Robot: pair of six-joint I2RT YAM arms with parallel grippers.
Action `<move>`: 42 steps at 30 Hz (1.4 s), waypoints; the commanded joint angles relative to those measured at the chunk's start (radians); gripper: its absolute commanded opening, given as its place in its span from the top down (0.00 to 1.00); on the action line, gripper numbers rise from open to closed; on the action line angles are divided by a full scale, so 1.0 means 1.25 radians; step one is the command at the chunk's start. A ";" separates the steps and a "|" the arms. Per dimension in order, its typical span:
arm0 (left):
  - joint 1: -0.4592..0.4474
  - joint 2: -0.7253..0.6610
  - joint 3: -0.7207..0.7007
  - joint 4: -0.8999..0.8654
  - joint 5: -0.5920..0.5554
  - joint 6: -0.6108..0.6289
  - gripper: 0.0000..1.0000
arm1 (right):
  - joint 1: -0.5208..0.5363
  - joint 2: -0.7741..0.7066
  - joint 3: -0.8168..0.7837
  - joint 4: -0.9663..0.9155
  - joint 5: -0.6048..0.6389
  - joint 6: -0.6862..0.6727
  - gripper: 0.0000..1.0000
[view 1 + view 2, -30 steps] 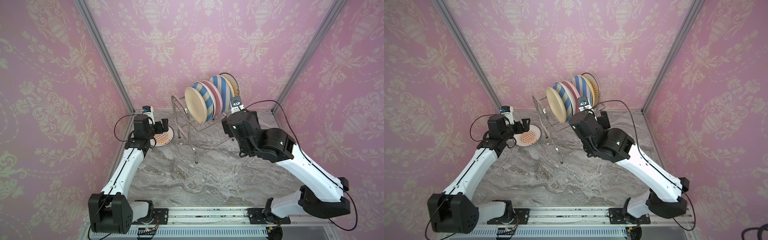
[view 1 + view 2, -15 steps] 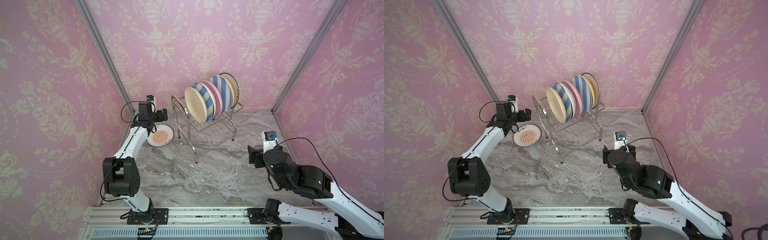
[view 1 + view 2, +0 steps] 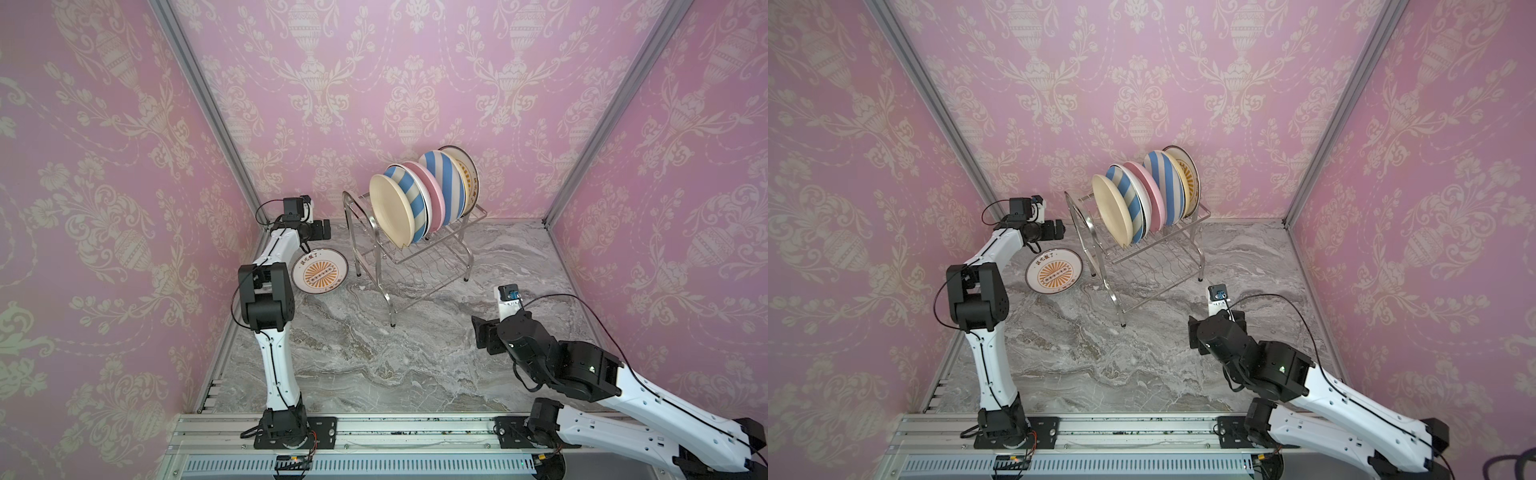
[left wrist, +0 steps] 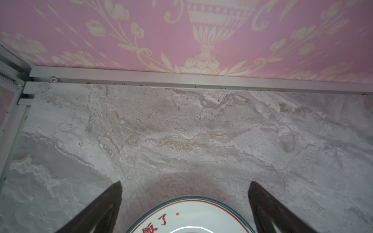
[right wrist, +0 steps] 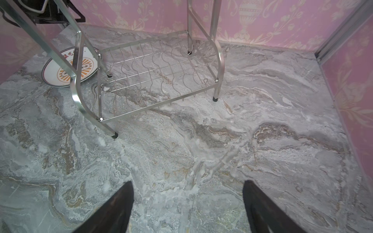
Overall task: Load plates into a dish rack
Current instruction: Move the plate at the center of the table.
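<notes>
Plates are standing on edge in the dish rack's upper slots. Sunburst plate is lying flat beside it. Left gripper, jaws spread, is hovering over its rim, likely lining up a pinch. Right gripper is on the move well apart, open and empty.

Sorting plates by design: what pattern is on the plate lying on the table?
The plate is white with an orange sunburst; clearest in a top view.

Left gripper and right gripper gape; right arm well up.
</notes>
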 commanded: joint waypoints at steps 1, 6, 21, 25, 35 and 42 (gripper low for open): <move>-0.003 0.062 0.129 -0.138 -0.007 0.078 0.01 | 0.007 0.038 -0.035 0.112 -0.079 0.013 0.13; -0.001 0.207 0.379 -0.315 0.006 0.121 0.01 | 0.007 0.079 -0.048 0.140 -0.092 0.002 0.12; -0.004 0.339 0.540 -0.466 0.033 0.134 0.01 | 0.007 0.076 -0.048 0.147 -0.138 0.022 0.12; -0.011 0.343 0.538 -0.471 0.009 0.159 0.01 | 0.007 0.097 -0.022 0.111 -0.141 0.029 0.14; -0.028 0.358 0.537 -0.483 -0.032 0.184 0.01 | 0.007 0.058 -0.023 0.077 -0.114 0.065 0.18; -0.044 0.372 0.539 -0.497 -0.025 0.194 0.01 | 0.007 0.021 -0.023 0.046 -0.064 0.085 0.18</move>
